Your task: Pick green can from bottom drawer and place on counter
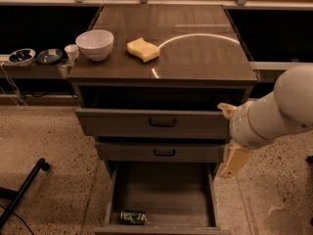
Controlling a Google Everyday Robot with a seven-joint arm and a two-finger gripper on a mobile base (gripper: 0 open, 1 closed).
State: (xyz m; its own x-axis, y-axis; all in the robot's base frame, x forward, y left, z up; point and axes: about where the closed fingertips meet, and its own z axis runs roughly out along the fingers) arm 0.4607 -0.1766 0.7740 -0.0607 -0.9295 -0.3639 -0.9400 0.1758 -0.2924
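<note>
I see a glossy wood-grain counter (195, 58), a shiny metallic green can (133, 217) on the matt bottom drawer (166, 195) floor, and a smooth cream gripper (229, 143) right of the cabinet (122, 124).

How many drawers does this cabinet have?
3: top drawer under the counter, middle drawer below it, bottom drawer pulled out, holding the green can. The gripper hangs right of the middle drawer.

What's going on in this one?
The robot's gripper hangs at the right side of the cabinet, level with the two upper drawers and well away from the green can. The can lies on its side at the front left of the open bottom drawer, not yet picked. The counter holds a white bowl and a sponge.
</note>
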